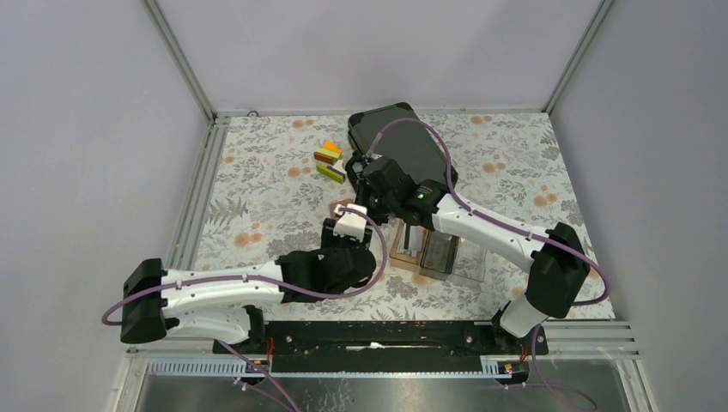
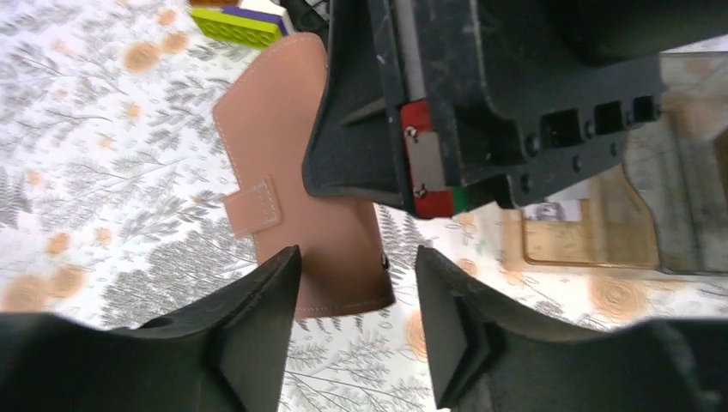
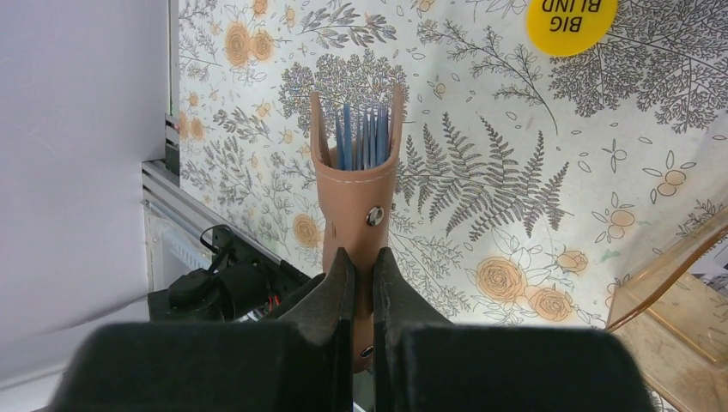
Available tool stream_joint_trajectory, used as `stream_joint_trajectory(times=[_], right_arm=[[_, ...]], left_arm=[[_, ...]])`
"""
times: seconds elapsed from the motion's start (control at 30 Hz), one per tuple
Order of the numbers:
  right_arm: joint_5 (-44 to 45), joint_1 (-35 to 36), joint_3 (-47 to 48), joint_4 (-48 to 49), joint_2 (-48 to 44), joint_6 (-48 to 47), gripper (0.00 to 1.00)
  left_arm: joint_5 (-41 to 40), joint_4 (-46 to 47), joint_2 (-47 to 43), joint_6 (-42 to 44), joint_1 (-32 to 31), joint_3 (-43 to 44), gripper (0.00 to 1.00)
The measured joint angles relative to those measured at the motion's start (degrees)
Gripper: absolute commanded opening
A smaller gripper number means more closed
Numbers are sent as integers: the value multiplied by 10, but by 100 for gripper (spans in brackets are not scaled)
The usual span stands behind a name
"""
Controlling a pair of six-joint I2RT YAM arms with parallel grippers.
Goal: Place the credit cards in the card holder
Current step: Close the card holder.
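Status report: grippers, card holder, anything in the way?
Right gripper shut on card holder. Left gripper open, close to it. Clear tray near, not blocking.

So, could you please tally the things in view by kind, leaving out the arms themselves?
wallet: 1
black case: 1
clear tray: 1
yellow disc: 1
coloured blocks, counted as clumps: 2
Total: 6
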Motion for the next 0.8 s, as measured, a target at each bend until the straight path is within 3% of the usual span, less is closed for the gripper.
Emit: stream_joint_trajectory(times=[0.2, 0.37, 0.53, 0.8], right_arm=[[10, 0, 0, 0, 0, 17, 0], [22, 0, 0, 2, 0, 27, 39], [33, -3, -2, 11, -16, 24, 67], [49, -89, -60, 28, -139, -5, 87]], left_arm=[[-73, -31, 54, -18, -12, 21, 26], [-113, -76, 98, -35, -21, 53, 0], [-129, -125, 106, -70, -19, 63, 0], [-87, -118, 26, -97, 13, 37, 0]])
